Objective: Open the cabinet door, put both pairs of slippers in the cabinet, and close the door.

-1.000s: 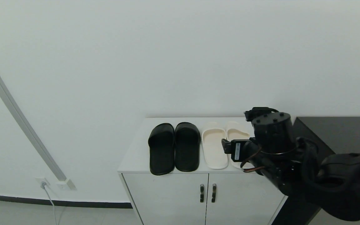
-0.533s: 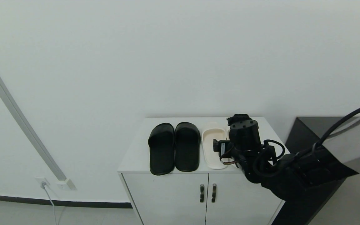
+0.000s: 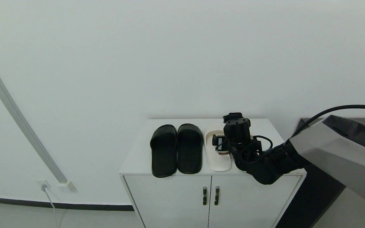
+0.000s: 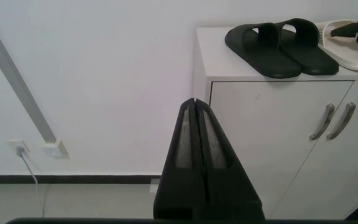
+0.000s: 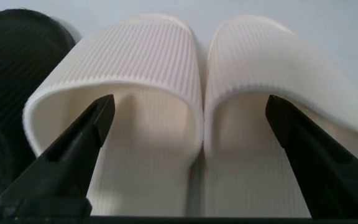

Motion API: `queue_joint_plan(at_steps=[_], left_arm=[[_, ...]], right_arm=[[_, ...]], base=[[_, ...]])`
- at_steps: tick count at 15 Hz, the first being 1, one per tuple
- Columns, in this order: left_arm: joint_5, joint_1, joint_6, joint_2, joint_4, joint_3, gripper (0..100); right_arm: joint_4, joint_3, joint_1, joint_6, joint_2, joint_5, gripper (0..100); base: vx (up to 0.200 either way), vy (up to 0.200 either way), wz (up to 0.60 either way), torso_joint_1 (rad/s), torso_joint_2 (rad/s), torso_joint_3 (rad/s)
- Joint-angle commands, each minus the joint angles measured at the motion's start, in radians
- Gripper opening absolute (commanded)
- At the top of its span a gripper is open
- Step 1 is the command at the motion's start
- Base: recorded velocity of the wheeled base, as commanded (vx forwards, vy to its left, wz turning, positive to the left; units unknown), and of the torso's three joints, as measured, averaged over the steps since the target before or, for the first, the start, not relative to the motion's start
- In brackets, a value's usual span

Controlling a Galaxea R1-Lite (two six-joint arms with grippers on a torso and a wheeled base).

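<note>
White cabinet stands at the lower centre of the head view. Both doors are shut, with the two dark handles side by side at the seam.

On its top, the black slippers lie as a pair toward the left. The cream slippers lie just beside them on the right.

Right gripper: jaws spread wide and pinching nothing. One finger points into the opening of each cream slipper at the strap end. Contact with the straps cannot be confirmed; the fingers appear to be just clear.

Left gripper: fingers pressed together and holding nothing. It is held off the cabinet's front corner (a little above the level of the top), well apart from both pairs.

Compared with one second ago, the right arm has travelled down and leftward. Its wrist now sits over the cream pair and hides most of the right-hand slipper. Both pairs and the doors are unchanged.
</note>
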Motion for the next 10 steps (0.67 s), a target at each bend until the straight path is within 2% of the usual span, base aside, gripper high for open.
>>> queue_joint_plan(at_steps=[1,3,4,10], left_arm=[[0.001,0.0,-0.001,0.001,0.0,0.0,0],[0.001,0.0,-0.001,0.001,0.0,0.0,0],[0.001,0.0,-0.001,0.001,0.0,0.0,0],[0.001,0.0,-0.001,0.001,0.0,0.0,0]], right_arm=[[0.0,-0.051,-0.014,-0.018,0.046,0.003,100],[0.001,-0.069,-0.02,-0.019,0.055,0.009,100],[0.0,-0.071,-0.025,-0.024,0.06,0.009,0],[-0.008,-0.051,-0.035,-0.032,0.03,0.023,0]], base=[[0.0,0.0,0.0,0.0,0.0,0.0],[0.0,0.0,0.0,0.0,0.0,0.0],[0.0,0.0,0.0,0.0,0.0,0.0],[0.0,0.0,0.0,0.0,0.0,0.0]])
